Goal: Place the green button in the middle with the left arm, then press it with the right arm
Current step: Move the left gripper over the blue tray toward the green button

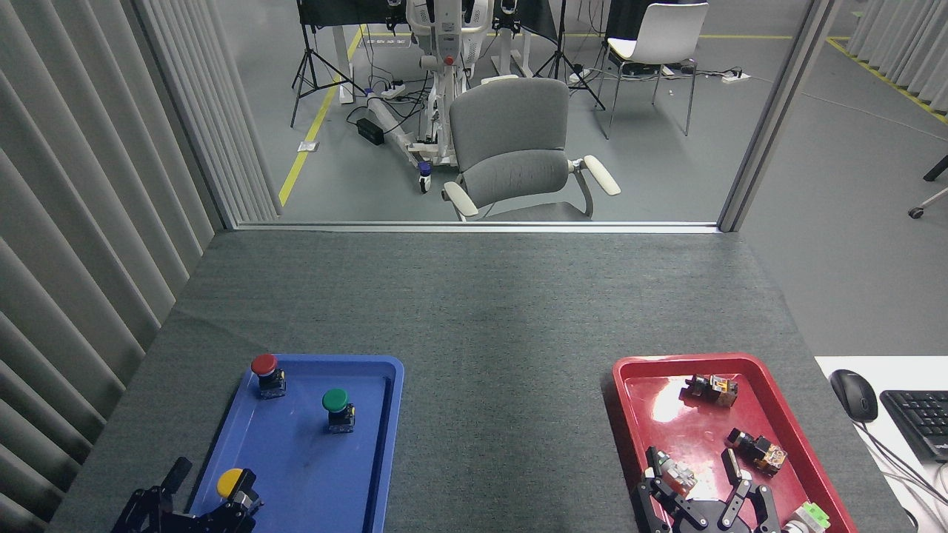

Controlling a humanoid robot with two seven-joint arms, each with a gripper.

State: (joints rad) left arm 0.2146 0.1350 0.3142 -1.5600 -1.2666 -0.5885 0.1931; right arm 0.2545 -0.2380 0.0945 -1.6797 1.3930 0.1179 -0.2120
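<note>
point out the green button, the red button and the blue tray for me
green button point(335, 400), head view, on its round green cap
red button point(264, 364), head view, on its round red cap
blue tray point(326, 360), head view, on the far rim

Lab: tripods point(315, 66), office chair point(518, 152), cabling.

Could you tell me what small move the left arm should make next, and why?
Probably lift the left gripper and carry it forward and right over the green button. That button stands upright in the blue tray, untouched, while the gripper sits low at the tray's near-left corner beside the yellow button. Its jaws look spread and empty, and the grey table middle is bare.
</note>
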